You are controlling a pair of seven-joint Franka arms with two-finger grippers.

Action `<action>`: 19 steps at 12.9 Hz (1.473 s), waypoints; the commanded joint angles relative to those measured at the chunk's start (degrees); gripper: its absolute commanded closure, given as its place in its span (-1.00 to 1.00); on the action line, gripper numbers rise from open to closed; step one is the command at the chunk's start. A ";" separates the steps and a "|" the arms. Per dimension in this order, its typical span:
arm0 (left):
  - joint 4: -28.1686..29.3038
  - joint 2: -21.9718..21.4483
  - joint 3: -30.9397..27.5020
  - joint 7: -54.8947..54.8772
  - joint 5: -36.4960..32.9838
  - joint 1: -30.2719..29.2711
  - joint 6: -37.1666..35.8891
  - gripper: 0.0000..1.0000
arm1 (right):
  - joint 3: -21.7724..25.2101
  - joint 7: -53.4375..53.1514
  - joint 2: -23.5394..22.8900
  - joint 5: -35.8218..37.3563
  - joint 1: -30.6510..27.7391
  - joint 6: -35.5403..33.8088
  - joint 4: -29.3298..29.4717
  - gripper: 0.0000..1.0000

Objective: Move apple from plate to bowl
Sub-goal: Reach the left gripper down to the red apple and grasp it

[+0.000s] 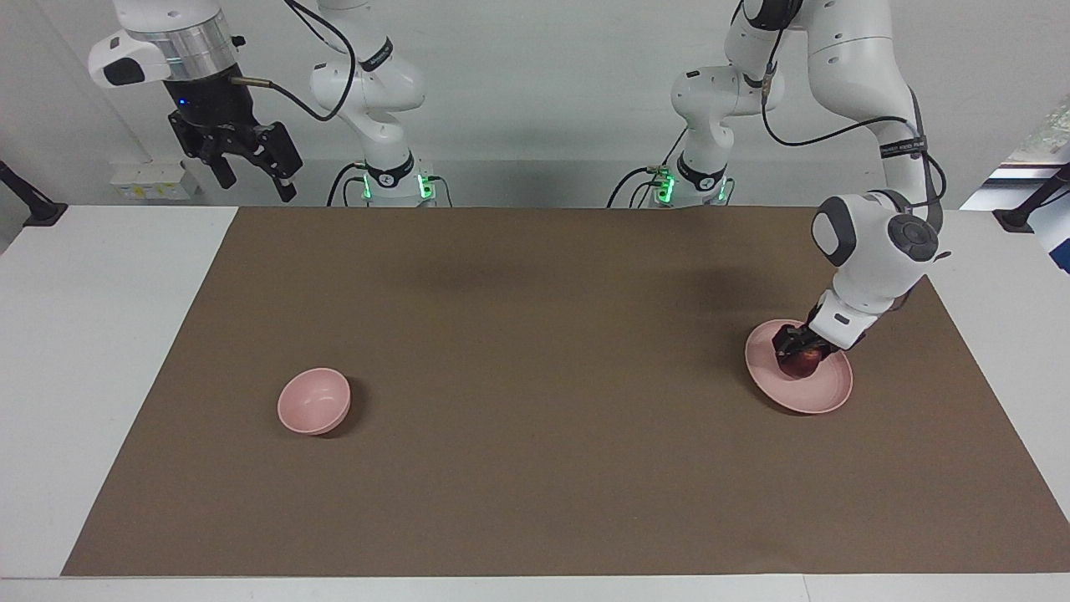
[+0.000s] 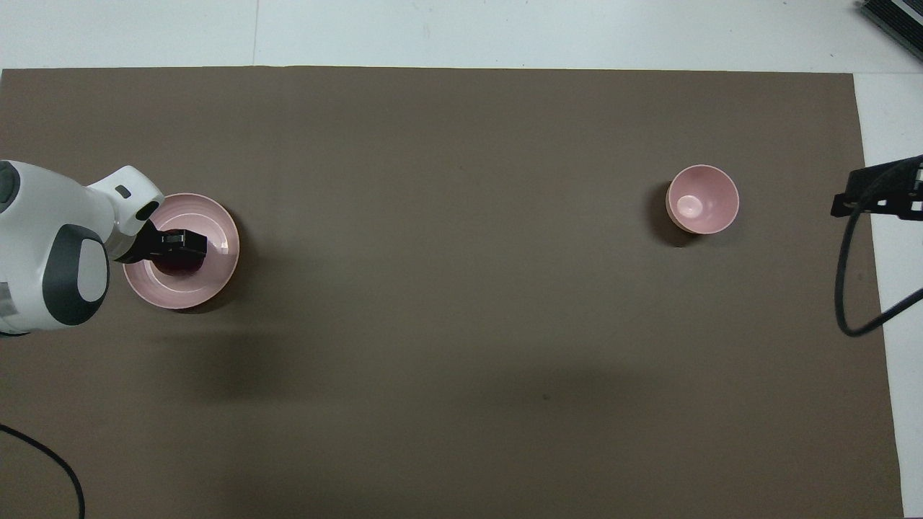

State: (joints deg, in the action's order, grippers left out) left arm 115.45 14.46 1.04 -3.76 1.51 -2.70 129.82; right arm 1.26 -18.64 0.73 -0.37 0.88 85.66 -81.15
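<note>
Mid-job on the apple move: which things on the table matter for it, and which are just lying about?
In the job:
- apple, on the plate, left hand down at it
- plate, at the left arm's end
- bowl, at the right arm's end

Just lying about:
- brown mat under everything
- right hand, waiting raised, open

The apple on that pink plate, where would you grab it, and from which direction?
Across its round middle, from above. The apple sits on the flat plate, whose low rim leaves its sides free, so fingers can drop either side. The left gripper is down on it just so; the right gripper waits, raised.
</note>
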 commanded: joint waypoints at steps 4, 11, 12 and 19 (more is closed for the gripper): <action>-0.92 -1.45 0.10 4.35 0.42 -0.20 -1.67 1.00 | -0.47 0.80 0.24 -1.64 -0.62 1.17 -0.24 -1.00; -17.95 3.29 0.19 6.91 2.34 3.66 -18.79 1.00 | -0.64 -1.13 0.24 -8.91 -0.53 2.67 -1.37 -1.00; -19.54 3.47 0.19 10.40 3.92 3.76 -20.64 1.00 | -0.56 -1.40 0.24 -11.38 -0.70 3.80 -2.08 -1.00; -20.27 2.16 0.80 33.11 4.11 5.51 -24.09 1.00 | -1.17 -1.40 0.76 -23.42 0.52 10.13 -8.31 -1.00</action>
State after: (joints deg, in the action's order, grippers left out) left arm 96.05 16.45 2.42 26.60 5.23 1.94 107.27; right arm 0.58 -19.29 0.28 -19.75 1.21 93.29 -86.18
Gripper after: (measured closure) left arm 0.198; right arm 0.000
